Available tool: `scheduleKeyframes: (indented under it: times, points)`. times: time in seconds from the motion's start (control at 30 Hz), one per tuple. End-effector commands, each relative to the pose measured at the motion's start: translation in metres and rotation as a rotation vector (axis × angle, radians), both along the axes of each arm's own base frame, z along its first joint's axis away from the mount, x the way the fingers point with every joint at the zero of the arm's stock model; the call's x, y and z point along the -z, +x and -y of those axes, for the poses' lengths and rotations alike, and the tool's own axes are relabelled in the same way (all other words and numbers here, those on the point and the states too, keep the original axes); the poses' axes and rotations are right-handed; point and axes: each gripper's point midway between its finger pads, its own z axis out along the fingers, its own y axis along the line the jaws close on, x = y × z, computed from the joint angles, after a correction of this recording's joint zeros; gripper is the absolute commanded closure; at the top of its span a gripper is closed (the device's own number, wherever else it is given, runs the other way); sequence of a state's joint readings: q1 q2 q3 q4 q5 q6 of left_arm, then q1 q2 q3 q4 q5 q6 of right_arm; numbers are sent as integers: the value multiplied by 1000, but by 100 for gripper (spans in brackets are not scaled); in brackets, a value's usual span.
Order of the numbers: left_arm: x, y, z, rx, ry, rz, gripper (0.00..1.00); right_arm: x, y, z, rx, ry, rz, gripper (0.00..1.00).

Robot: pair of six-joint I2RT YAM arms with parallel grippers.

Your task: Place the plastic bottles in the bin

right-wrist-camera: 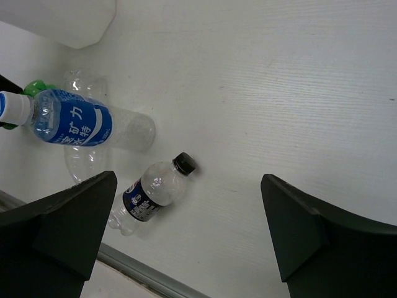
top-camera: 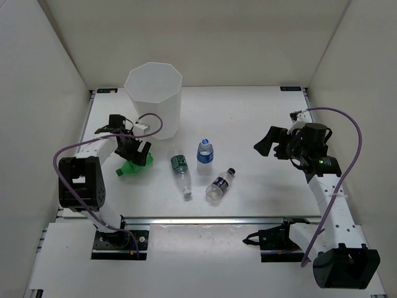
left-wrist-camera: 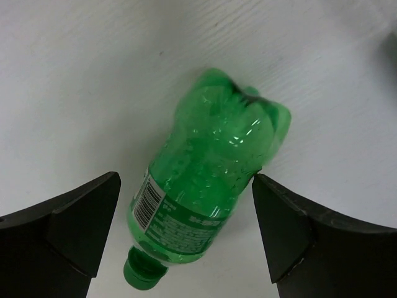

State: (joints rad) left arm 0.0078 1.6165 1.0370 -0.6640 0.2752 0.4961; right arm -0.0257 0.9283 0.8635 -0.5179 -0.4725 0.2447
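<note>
- Black fingers of my left pincer [left-wrist-camera: 186,198] fill the near corners. They are spread wide and straddle the all-green bottle [left-wrist-camera: 211,161]; one finger looks to touch its side, the other stands off.
- That bottle lies on the white table [top-camera: 248,118], just near-side of the bin [top-camera: 153,93], cap toward my wrist, so its long axis runs between the fingers (good for squeezing across the body).
- Thin, glossy, ribbed plastic: I judge it will flex.
- My right pincer [right-wrist-camera: 189,186], spread and empty, hangs well right of the bin. The green-label bottle [top-camera: 180,171], blue-label bottle [top-camera: 205,154] and dark-label bottle [top-camera: 220,184] sit between.
</note>
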Motion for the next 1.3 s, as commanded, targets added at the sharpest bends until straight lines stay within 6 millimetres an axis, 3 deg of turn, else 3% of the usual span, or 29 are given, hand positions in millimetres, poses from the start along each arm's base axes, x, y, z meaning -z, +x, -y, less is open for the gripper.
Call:
scheduleKeyframes:
  times: [0.0, 0.07, 0.17, 0.23, 0.33, 0.4, 0.47, 0.53, 0.57, 0.63, 0.7, 0.73, 0.8, 0.9, 0.97, 1.03, 1.07, 1.1, 1.2, 1.27]
  points:
    - [-1, -9, -13, -9, 66, 11, 2, -16, 10, 6, 34, -14, 62, 0]
    - [10, -19, -4, 10, 89, 25, 1, -14, 9, 9, 51, -9, 68, 1]
    - [10, -23, -5, -44, 80, 34, 15, -17, 9, 14, 65, -6, 88, 1]
    - [-2, -18, -9, -61, 103, 74, 29, -23, 10, 16, 73, -11, 109, 0]
    - [-18, -17, -13, -94, 161, 122, 37, -26, 8, 14, 61, -21, 124, 1]
    - [-45, -11, -8, -118, 140, 185, 38, -23, 4, 5, 32, -24, 120, 1]
    - [-83, -4, -3, -162, 134, 292, 38, -20, 2, 2, 24, -28, 98, 1]
    - [-145, -4, 11, -207, 86, 484, 36, -5, -5, -12, -13, -61, 55, 1]
    - [-162, -5, 17, -229, 51, 531, 34, -3, -9, -16, -14, -59, 42, 1]
    - [-222, -18, 40, -197, -50, 699, 32, 9, -16, -22, -28, -90, 17, 0]
    - [-284, -23, 55, -203, -146, 876, 30, 14, -21, -25, -45, -93, 10, 1]
    - [-300, -25, 62, -215, -171, 909, 29, 15, -23, -25, -42, -88, 1, 1]
    - [-362, -20, 76, -236, -266, 1049, 30, 16, -28, -33, -89, -64, 0, 1]
    - [-413, 1, 89, -254, -357, 1169, 29, 17, -31, -47, -147, -51, 10, 1]
    - [-425, 26, 100, -249, -382, 1209, 25, 18, -31, -57, -182, -83, 28, 1]
    - [-439, 51, 98, -304, -360, 1276, 26, 25, -35, -72, -234, -123, 18, 1]
    - [-427, 71, 102, -324, -331, 1255, 24, 19, -30, -77, -243, -131, 46, 0]
    - [-434, 80, 101, -329, -330, 1268, 23, 20, -32, -86, -273, -134, 47, 1]
    - [-409, 123, 121, -323, -289, 1229, 18, 20, -32, -97, -332, -133, 55, 1]
    - [-399, 141, 111, -406, -266, 1220, 14, 22, -34, -105, -375, -121, 50, 1]
